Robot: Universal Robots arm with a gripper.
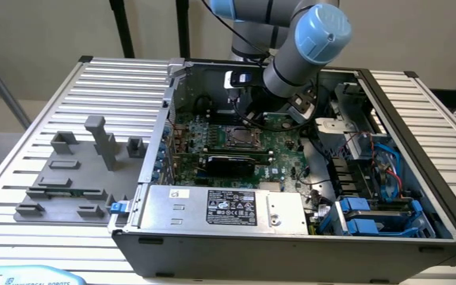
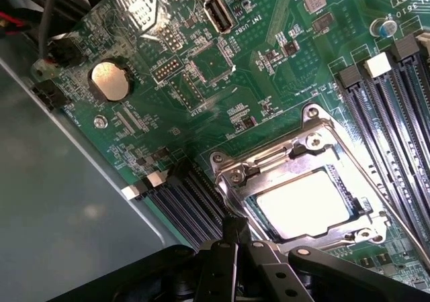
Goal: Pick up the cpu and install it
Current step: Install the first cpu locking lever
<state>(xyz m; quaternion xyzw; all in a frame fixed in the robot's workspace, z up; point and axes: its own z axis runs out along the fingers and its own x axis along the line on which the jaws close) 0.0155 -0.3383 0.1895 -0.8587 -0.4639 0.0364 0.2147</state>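
CPU (image 2: 310, 203) sits inside the motherboard socket (image 2: 295, 181), silver top showing through the metal frame. Gripper (image 2: 232, 248) hangs just above the socket's edge, jaws closed on nothing. Risk: fingers clip the frame or nearby memory slots (image 2: 393, 121) (tight clearance), nudging the chip off its seat.
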